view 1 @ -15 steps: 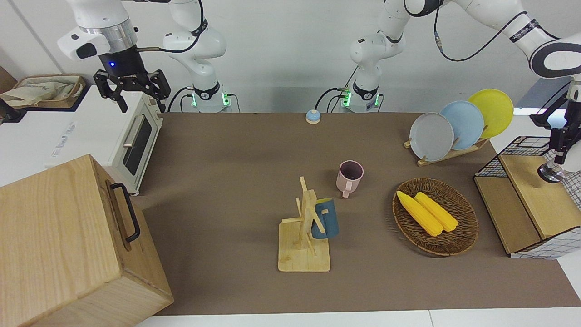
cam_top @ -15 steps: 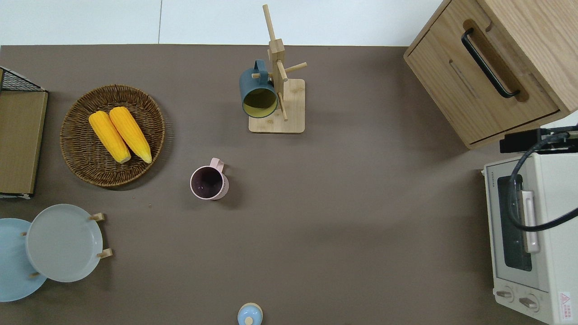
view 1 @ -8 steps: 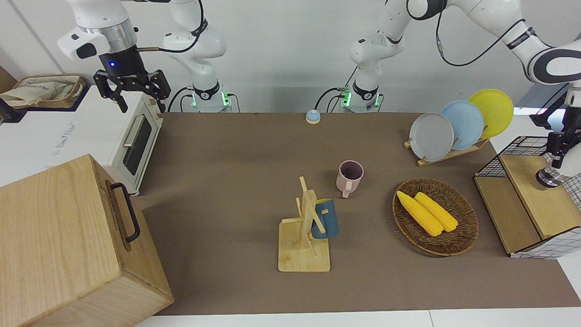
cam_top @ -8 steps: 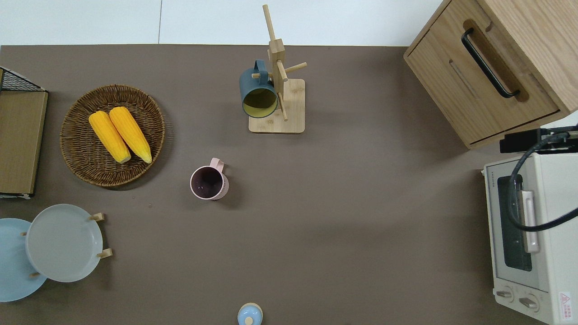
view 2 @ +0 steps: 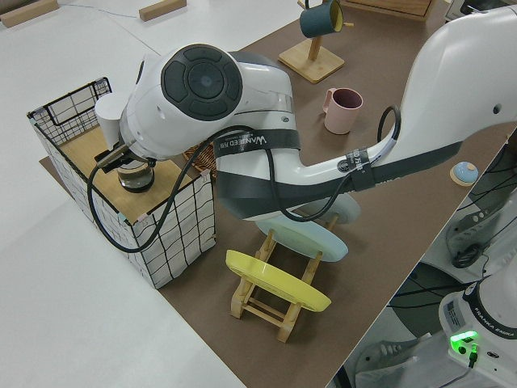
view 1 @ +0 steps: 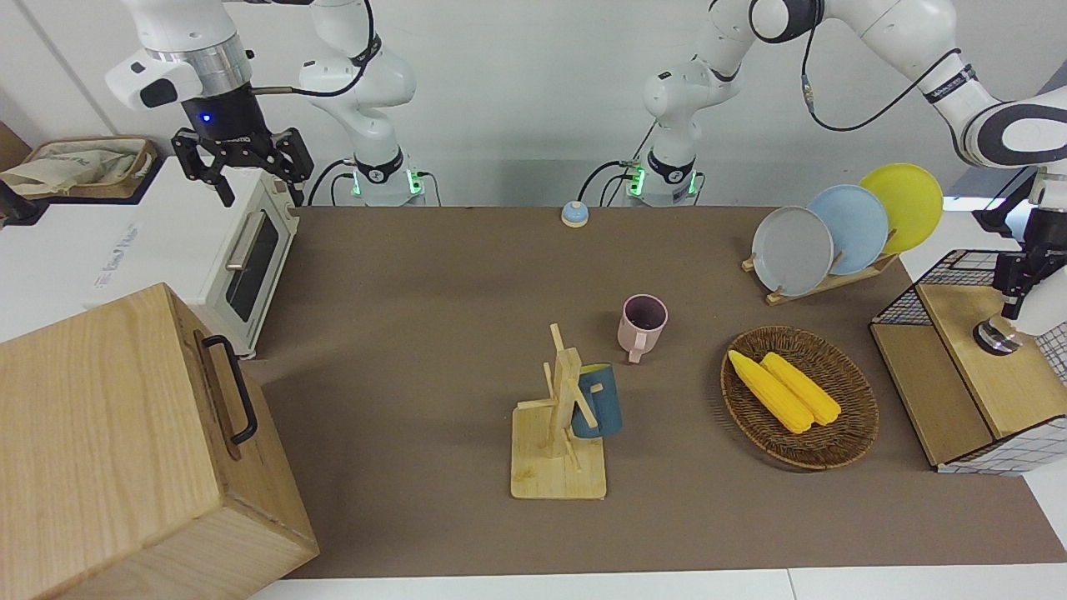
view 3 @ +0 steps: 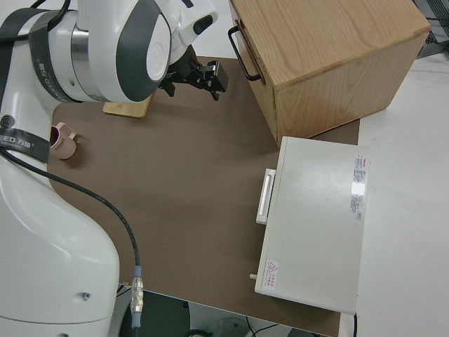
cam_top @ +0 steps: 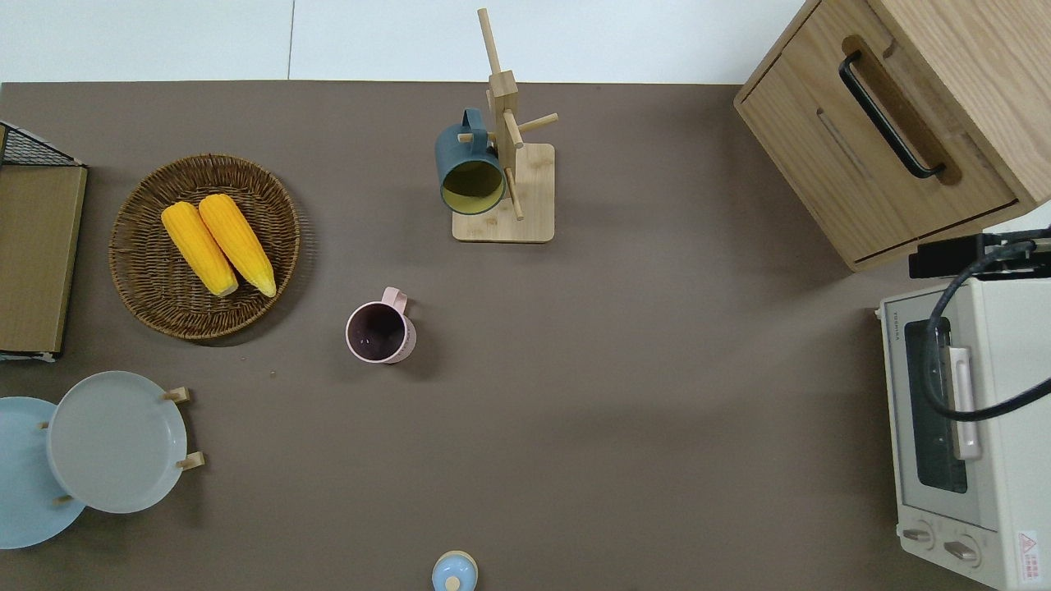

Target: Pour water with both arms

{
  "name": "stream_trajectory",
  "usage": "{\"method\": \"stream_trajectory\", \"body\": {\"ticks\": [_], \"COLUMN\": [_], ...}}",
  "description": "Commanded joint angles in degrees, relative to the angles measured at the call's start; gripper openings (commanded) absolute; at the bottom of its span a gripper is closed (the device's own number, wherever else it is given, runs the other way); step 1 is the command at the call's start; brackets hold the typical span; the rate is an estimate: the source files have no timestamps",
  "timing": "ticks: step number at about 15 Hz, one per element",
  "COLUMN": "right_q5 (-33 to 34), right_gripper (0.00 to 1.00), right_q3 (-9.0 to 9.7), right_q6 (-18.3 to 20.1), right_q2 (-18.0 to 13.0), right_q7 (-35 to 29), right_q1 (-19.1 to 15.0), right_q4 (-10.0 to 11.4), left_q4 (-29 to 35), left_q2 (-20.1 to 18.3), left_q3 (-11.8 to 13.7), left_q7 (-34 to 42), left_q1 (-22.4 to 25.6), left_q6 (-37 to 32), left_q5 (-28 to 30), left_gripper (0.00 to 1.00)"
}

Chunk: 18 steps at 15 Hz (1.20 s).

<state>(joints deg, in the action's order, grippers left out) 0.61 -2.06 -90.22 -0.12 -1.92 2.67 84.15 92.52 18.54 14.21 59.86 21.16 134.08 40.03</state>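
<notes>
My left gripper (view 1: pixel 1013 287) is over the wooden shelf of a wire basket (view 1: pixel 959 275) at the left arm's end of the table. It is shut on a white vessel (view 1: pixel 1049 310) with a round silvery end (view 1: pixel 994 337). That end also shows in the left side view (view 2: pixel 136 174), where part of the fingers shows too. A pink mug (view 1: pixel 642 323) stands upright mid-table and looks empty in the overhead view (cam_top: pixel 379 331). A blue mug (view 1: pixel 596 400) hangs on a wooden mug tree (view 1: pixel 557 467). My right gripper (view 1: pixel 242 171) is open and parked.
A wicker basket (view 1: pixel 859 425) with two corn cobs lies between the pink mug and the wire basket. A rack of plates (view 1: pixel 792 250) stands nearer the robots. A toaster oven (view 1: pixel 167 242) and a wooden cabinet (view 1: pixel 108 433) fill the right arm's end. A small blue bell (view 1: pixel 574 213) sits near the arm bases.
My left gripper has shifted a little downward, and the white vessel moved with it. The right arm has not moved.
</notes>
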Motion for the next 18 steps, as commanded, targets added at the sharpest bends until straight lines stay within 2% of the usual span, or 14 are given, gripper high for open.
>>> {"method": "stream_trajectory", "body": {"ticks": [1, 2, 3, 4, 11, 15, 18], "right_q5": [-1.13, -1.13, -1.13, -1.13, -1.13, -1.13, -1.13], "right_gripper": [0.983, 0.983, 0.983, 0.983, 0.983, 0.983, 0.983], "right_q3": [0.21, 0.21, 0.21, 0.21, 0.21, 0.21, 0.21], "right_q6": [0.75, 0.75, 0.75, 0.75, 0.75, 0.75, 0.75], "right_q2": [0.38, 0.38, 0.38, 0.38, 0.38, 0.38, 0.38], "right_q7": [0.87, 0.87, 0.87, 0.87, 0.87, 0.87, 0.87], "right_q1": [-0.56, -0.47, -0.56, -0.56, -0.56, -0.56, -0.56], "right_q4": [-0.74, -0.74, -0.74, -0.74, -0.74, -0.74, -0.74], "left_q4": [-1.20, -1.20, -1.20, -1.29, -1.91, -1.91, -1.99], "left_q2": [1.06, 1.06, 1.23, 1.24, 0.71, -0.61, -1.40], "left_q3": [-1.03, -1.03, -1.03, -1.03, -0.68, -0.77, -0.59], "left_q7": [2.37, 2.37, 2.37, 2.28, -1.40, -7.89, -10.89], "left_q1": [1.42, 1.34, 1.34, 1.34, 1.25, 0.99, 0.81], "left_q6": [-0.23, -0.23, -0.23, -0.23, -1.45, -2.25, -4.61], "left_q5": [1.63, 1.89, 1.98, 1.98, 0.40, -6.00, -8.56], "left_gripper": [0.01, 0.10, 0.43, 0.99, 1.00, 1.00, 1.00]}}
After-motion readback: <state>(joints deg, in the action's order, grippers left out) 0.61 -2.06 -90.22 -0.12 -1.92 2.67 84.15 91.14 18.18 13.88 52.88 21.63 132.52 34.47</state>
